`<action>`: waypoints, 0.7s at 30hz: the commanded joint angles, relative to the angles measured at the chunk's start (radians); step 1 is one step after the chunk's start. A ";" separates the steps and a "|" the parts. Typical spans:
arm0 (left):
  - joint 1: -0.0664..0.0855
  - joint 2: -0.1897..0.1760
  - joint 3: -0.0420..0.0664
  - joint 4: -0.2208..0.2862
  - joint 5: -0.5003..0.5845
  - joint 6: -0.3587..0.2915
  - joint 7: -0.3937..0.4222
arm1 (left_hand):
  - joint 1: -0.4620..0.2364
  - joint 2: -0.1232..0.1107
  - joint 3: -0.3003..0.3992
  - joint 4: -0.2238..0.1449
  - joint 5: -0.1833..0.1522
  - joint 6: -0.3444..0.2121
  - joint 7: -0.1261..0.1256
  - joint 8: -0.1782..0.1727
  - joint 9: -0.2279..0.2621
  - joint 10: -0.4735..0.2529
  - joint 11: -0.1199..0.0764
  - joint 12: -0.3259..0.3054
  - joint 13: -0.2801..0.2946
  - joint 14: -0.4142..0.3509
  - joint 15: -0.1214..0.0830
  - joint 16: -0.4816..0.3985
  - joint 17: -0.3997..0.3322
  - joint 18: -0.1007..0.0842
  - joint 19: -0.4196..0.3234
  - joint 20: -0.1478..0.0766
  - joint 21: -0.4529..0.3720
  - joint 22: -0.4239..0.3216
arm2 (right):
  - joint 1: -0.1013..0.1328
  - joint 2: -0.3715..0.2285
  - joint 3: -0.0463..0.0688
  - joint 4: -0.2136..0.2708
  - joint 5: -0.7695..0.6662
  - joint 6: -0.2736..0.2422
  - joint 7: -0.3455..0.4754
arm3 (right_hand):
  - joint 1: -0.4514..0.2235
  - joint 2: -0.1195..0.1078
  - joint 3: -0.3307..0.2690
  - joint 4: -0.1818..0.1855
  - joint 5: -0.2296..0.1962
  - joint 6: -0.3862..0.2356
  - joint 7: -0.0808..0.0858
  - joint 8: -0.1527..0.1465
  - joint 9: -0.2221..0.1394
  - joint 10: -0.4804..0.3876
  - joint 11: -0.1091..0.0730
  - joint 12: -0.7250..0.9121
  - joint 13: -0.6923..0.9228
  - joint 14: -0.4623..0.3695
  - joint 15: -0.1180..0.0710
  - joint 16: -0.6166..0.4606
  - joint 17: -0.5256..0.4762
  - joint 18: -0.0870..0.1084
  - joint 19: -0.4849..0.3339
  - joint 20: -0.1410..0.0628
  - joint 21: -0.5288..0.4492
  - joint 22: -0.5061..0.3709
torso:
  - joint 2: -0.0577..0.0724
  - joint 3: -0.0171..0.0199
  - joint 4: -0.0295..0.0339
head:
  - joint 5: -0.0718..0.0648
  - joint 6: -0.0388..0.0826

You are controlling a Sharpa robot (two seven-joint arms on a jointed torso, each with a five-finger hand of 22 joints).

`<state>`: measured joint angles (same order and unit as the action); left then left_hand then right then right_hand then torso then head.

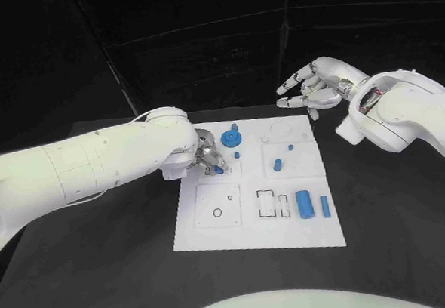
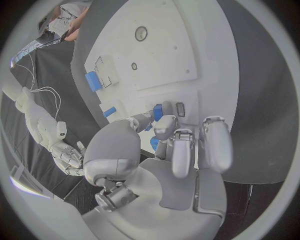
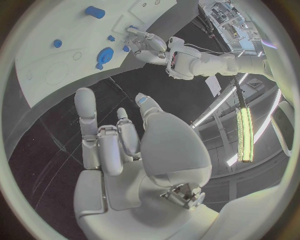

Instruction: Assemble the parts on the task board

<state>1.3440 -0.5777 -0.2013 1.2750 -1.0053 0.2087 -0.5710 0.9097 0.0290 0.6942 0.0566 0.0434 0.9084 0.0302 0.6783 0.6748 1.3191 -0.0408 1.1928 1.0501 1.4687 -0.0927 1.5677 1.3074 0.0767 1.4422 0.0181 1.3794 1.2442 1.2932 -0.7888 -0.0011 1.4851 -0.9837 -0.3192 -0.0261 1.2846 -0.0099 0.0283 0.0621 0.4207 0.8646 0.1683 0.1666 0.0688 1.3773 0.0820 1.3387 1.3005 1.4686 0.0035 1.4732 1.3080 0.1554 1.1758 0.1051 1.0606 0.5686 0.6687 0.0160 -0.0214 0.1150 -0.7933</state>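
- Left hand (image 1: 207, 158) is down at the left side of the task board (image 1: 216, 231), fingers curled in around a small blue part (image 2: 157, 112); from where I stand it looks pinched between the fingertips, right over a small slot in the board.
- Risk here, I think: the piece is tiny and mostly hidden by the fingers, so if it goes in tilted it could jam at the slot's edge, or slip out of the pinch and roll across the white plate.
- Pushing down off-centre might also nudge the whole board, since I see nothing clamping it to the black table (image 1: 106, 275).
- Nearest me on the board lie a stubby blue cylinder (image 1: 304, 203) and a thin blue pin (image 1: 325, 206), side by side beside empty rectangular recesses; a stray sweep of the arm could knock them.
- Mid-board, a short blue peg (image 1: 278, 165) sits alone.
- Farther up, a round blue gear-like part (image 1: 230, 138) stands just beside the left hand's fingers, close enough to get bumped on the way out.
- Right hand (image 1: 316, 85) hovers past the board's far right corner, fingers spread and holding nothing, well apart from the parts.
- Beyond that, the table runs matte black to dark curtained walls; a long bright ceiling lamp (image 3: 242, 135) shows overhead.
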 commanded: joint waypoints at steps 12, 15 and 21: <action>-0.002 0.010 -0.003 -0.017 -0.007 0.031 -0.026 | -0.006 0.016 0.015 -0.026 0.003 0.014 -0.004 0.006 0.003 0.007 -0.003 0.005 0.003 0.102 -0.008 0.003 0.263 -0.010 0.001 -0.008 0.004 0.001 | 0.002 0.005 0.000 -0.001 -0.006 0.007 0.007 | 0.012 0.002 0.001 0.008 0.006 -0.005 -0.002 0.006 -0.001 -0.001 -0.006 0.001 -0.002 0.058 -0.007 -0.004 0.057 0.011 -0.002 -0.005 -0.006 -0.002 | 0.000 0.0001 -0.0009 | 0.000 -0.001; -0.001 0.012 -0.003 -0.020 -0.007 0.035 -0.027 | -0.033 -0.003 -0.013 -0.011 0.003 0.016 -0.004 0.006 0.004 0.007 -0.002 0.004 0.001 0.102 -0.008 0.003 0.263 -0.010 0.001 -0.009 0.003 0.001 | 0.002 0.005 0.000 -0.002 -0.006 0.007 0.007 | 0.016 0.002 0.002 0.010 0.022 -0.006 -0.002 0.007 -0.001 -0.002 -0.007 0.001 -0.002 0.058 -0.008 -0.004 0.057 0.011 -0.001 -0.005 -0.006 -0.002 | 0.000 0.0000 -0.0007 | -0.001 -0.002; -0.001 0.015 -0.003 -0.024 -0.007 0.042 -0.027 | -0.069 -0.046 -0.069 -0.003 0.003 0.020 -0.006 0.007 0.006 0.007 -0.003 0.003 0.000 0.102 -0.009 0.003 0.263 -0.010 0.002 -0.010 0.003 0.001 | 0.002 0.005 0.000 -0.003 -0.011 0.005 0.007 | 0.019 0.001 0.004 0.013 0.037 -0.006 -0.002 0.008 -0.001 -0.002 -0.007 0.001 -0.002 0.058 -0.008 -0.005 0.057 0.011 -0.001 -0.006 -0.007 -0.002 | 0.000 -0.0005 0.0004 | -0.003 -0.001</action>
<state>1.3449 -0.5632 -0.2024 1.2528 -1.0048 0.2260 -0.5803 0.8446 -0.0035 0.6293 0.0537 0.0472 0.9300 0.0138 0.6832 0.6807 1.3224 -0.0416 1.1928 1.0510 1.4651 -0.0964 1.5677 1.3074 0.0768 1.4453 0.0151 1.3794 1.2443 1.2931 -0.7846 -0.0012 1.4828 -0.9877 -0.3174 -0.0256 1.2940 -0.0117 0.0324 0.0696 0.4546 0.8646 0.1683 0.1705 0.0689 1.3773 0.0820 1.3387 1.2992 1.4686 0.0035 1.4732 1.3078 0.1554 1.1758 0.1051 1.0607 0.5672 0.6685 0.0157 -0.0219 0.1130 -0.7955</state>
